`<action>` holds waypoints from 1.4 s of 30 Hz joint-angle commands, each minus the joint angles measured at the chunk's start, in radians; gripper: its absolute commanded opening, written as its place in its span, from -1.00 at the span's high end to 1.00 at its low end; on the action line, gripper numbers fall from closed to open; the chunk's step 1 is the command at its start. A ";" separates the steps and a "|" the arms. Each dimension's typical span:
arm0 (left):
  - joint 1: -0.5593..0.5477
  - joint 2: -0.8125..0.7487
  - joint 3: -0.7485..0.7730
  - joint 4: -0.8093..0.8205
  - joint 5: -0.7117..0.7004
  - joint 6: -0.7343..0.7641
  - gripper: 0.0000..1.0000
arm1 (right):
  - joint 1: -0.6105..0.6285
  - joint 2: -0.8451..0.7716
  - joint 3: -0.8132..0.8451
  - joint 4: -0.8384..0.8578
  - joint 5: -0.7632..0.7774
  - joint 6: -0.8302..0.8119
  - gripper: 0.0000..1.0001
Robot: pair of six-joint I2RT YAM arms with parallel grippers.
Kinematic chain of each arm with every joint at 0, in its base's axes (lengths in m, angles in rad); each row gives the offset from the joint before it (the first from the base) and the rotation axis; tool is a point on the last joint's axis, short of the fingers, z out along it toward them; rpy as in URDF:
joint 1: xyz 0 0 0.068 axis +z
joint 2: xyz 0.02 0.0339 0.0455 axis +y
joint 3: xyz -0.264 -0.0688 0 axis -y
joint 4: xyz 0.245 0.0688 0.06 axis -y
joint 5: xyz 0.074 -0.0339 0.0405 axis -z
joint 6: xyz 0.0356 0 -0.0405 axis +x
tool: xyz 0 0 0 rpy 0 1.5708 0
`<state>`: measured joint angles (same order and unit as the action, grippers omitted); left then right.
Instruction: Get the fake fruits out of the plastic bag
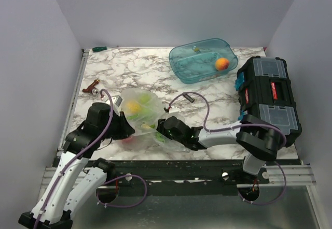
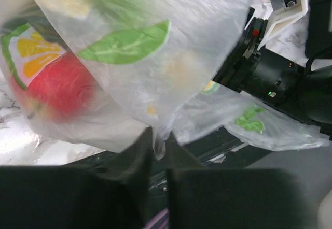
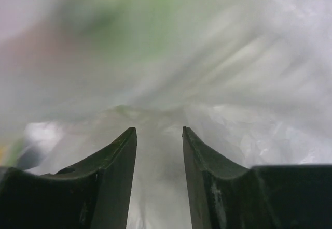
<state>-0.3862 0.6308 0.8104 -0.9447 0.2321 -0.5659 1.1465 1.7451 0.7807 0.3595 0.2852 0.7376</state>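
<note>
The plastic bag (image 1: 141, 116), see-through with lemon and leaf prints, lies crumpled at the near middle of the marble table between my two grippers. Inside it I see fake fruits: a yellow one (image 1: 133, 106), a green one (image 1: 146, 98) and a red one (image 2: 52, 91). My left gripper (image 1: 127, 129) is shut on a fold of the bag's film (image 2: 160, 142), with the bag hanging in front of it. My right gripper (image 1: 160, 127) is at the bag's right side. Its fingers stand a little apart with no film gripped between them, and loose film hangs beyond them.
A teal-blue oval tub (image 1: 193, 67) with an orange ball (image 1: 222, 63) stands at the back. A black toolbox (image 1: 267, 91) fills the right side. A small brown-red object (image 1: 92, 87) lies at the left edge and a small cable-end part (image 1: 189, 97) lies mid-table.
</note>
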 commanded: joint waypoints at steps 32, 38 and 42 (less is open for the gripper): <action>-0.385 0.532 0.452 0.082 -0.322 0.490 -0.97 | 0.242 -0.343 -0.103 0.069 -0.008 -0.091 -0.49; -0.387 0.651 0.497 0.035 -0.444 0.484 -0.45 | 0.244 -0.311 -0.087 0.063 0.003 -0.096 -0.49; -0.385 0.679 0.536 0.047 -0.487 0.480 0.48 | 0.258 -0.264 -0.050 0.039 0.017 -0.119 -0.48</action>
<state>-0.7689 1.3025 1.2785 -0.8795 -0.1692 -0.1024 1.3865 1.4292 0.6846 0.4026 0.2611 0.6533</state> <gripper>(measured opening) 0.449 0.743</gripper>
